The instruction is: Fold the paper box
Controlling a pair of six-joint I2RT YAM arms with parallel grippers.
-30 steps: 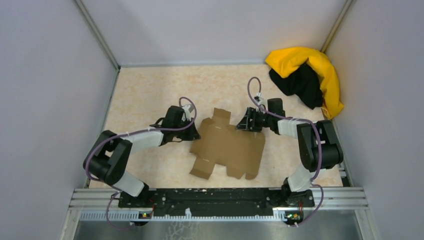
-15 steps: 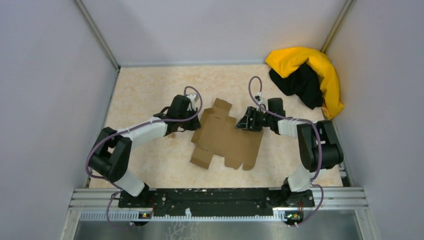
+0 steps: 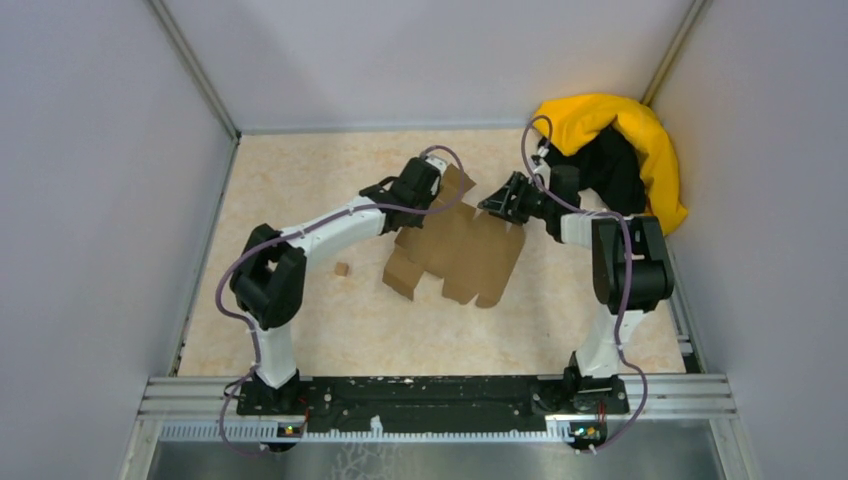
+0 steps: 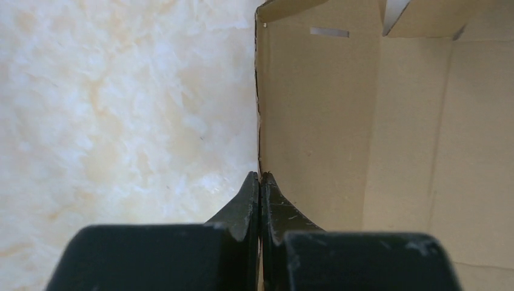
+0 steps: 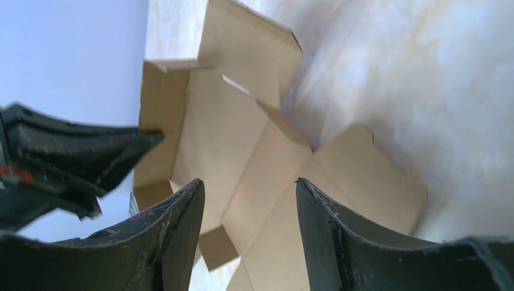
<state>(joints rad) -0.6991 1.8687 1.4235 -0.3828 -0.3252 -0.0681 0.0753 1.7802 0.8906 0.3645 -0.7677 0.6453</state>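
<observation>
Paper box [image 3: 462, 252] sits mid-counter, slightly right of centre. It is mostly an open die-cut sheet lying flat, and the far-left panel is tipped up off the counter [image 3: 300, 190].

Left tool [image 4: 259, 180]: fingers pressed together, pinching the raised panel's outer edge. In the left wrist view that edge runs straight up from the fingertips, with bare counter to its left and the inner face with a slit to its right.

Right tool [image 5: 248, 185]: fingers spread, holding nothing. It points at the box's far-right edge from the right. Can't tell if it touches the cardboard. The left tool shows at the left edge of the right wrist view, at the upright panel.

Edges: the near flaps and the notched near edge lie flat and unobstructed. The near part of the right edge is clear of both arms.

Room: open counter to the left of and nearer than the box. A small cardboard scrap [image 3: 342, 269] lies left of the near-left flap, apart from it. The yellow-and-black cloth heap [image 3: 625, 135] fills the far-right corner, just behind the right wrist, so space is tight there. There is a strip of free counter between the box's far edge and the back wall [image 3: 430, 60].
</observation>
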